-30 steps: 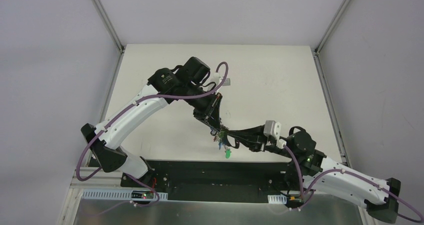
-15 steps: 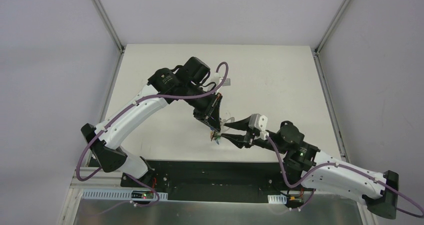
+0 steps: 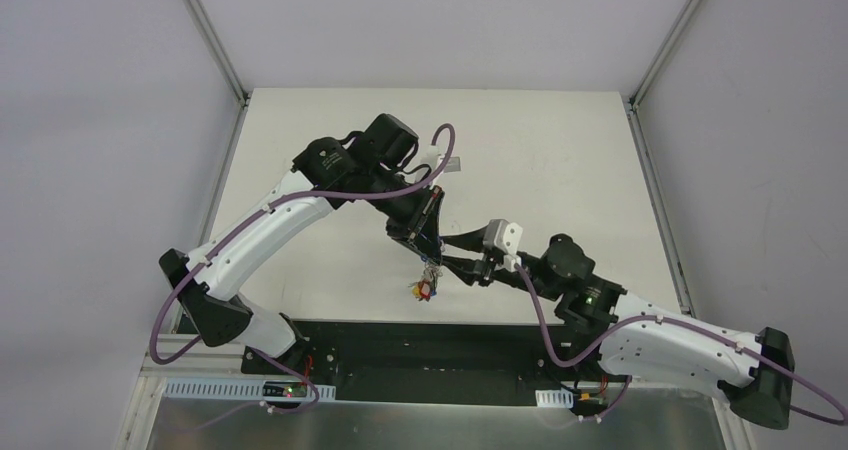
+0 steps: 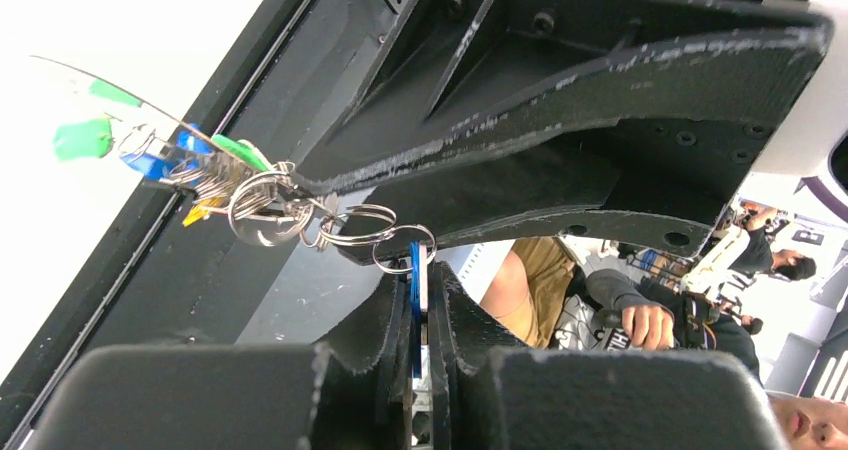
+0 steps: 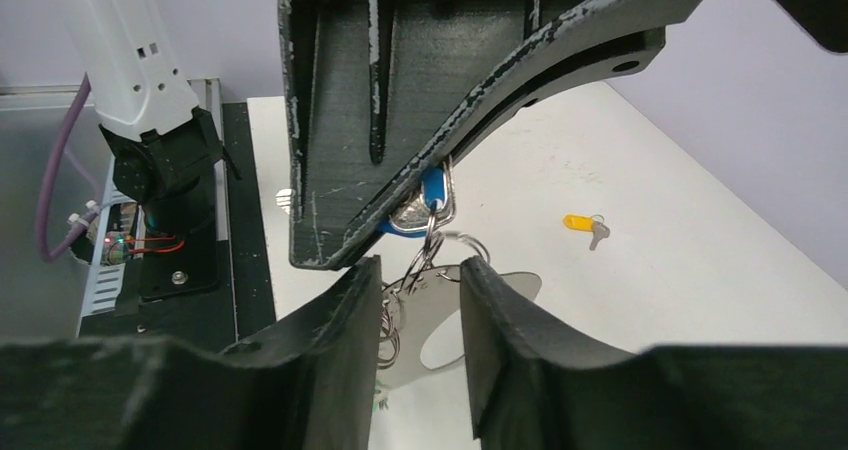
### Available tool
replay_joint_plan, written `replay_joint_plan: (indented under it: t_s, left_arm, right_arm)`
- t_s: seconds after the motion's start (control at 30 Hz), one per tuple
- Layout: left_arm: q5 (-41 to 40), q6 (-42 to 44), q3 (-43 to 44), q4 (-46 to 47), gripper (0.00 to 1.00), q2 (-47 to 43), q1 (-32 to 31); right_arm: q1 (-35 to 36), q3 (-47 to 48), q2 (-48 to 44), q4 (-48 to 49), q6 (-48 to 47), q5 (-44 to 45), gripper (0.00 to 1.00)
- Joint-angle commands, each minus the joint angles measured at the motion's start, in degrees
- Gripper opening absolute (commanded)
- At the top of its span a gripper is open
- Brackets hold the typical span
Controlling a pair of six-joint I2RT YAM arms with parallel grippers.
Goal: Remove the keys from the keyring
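Observation:
My left gripper (image 4: pixel 417 280) is shut on a blue key tag (image 4: pixel 415 270), held edge-on between its pads above the table's near edge. Silver split rings (image 4: pixel 350 232) hang from that tag and carry the bunched keys (image 4: pixel 190 160) with green, blue and yellow tags. In the top view the bunch (image 3: pixel 425 288) dangles below the left gripper (image 3: pixel 432 255). My right gripper (image 5: pixel 420 285) is open, its fingers on either side of the rings and the grey metal keyring (image 5: pixel 455 320) without pinching them. The blue tag also shows in the right wrist view (image 5: pixel 432 185).
A single yellow-tagged key (image 5: pixel 583 225) lies loose on the white table. The black base strip (image 3: pixel 420 340) runs along the table's near edge under the bunch. The two grippers are nearly touching.
My right arm has moved left and farther in, up to the left gripper. The key bunch has swung left and now hangs under the left gripper.

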Motion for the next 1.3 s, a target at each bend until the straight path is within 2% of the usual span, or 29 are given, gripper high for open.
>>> replay_joint_plan:
  t_s: [0.0,0.1,0.13,0.3,0.57,0.87,0.93,0.97,1.0,1.1,1.27]
  left_arm:
    - [3.1,-2.0,-0.6,3.0,0.0,-3.0,0.5]
    - [2.6,-1.9,-0.9,3.1,0.0,-3.2,0.5]
    - [2.4,-1.9,-1.0,3.1,0.0,-3.3,0.5]
    - [1.7,-2.1,-1.6,3.3,0.0,-3.2,0.9]
    - [2.3,-2.2,-3.7,3.8,0.0,-2.7,1.5]
    - [1.0,-2.0,-5.2,3.7,0.0,-3.5,2.5]
    - [1.0,-1.8,-4.5,3.8,0.0,-3.4,2.5]
    - [1.0,-1.7,-4.0,3.8,0.0,-3.5,2.5]
    - [0.9,-1.5,-3.2,3.7,0.0,-3.5,2.5]
    - [1.0,-1.3,-2.4,3.8,0.0,-3.8,2.5]
    - [-0.7,-0.1,-2.6,3.8,0.0,-3.2,3.2]
  right_arm:
    - [-0.2,3.0,1.8,7.1,-0.7,0.1,0.33]
    - [-0.2,2.2,1.4,8.4,-0.4,1.2,0.02]
    - [-0.1,1.7,0.9,9.0,-0.3,1.6,0.0]
    - [-0.2,-2.0,-3.4,11.8,1.0,1.6,0.0]
    - [-0.5,-10.3,-8.5,28.1,5.3,3.3,0.0]
    - [-0.6,-14.8,-11.3,36.4,7.7,6.3,0.0]
    - [-0.6,-15.0,-11.0,35.1,8.8,7.6,0.01]
    - [-0.6,-14.6,-10.8,33.2,9.4,9.3,0.11]
    - [-0.6,-14.3,-10.7,30.9,9.9,10.4,0.14]
    - [-0.6,-14.6,-11.6,27.2,10.3,9.8,0.0]
    - [-0.9,-14.8,-13.4,23.2,9.8,12.8,0.0]
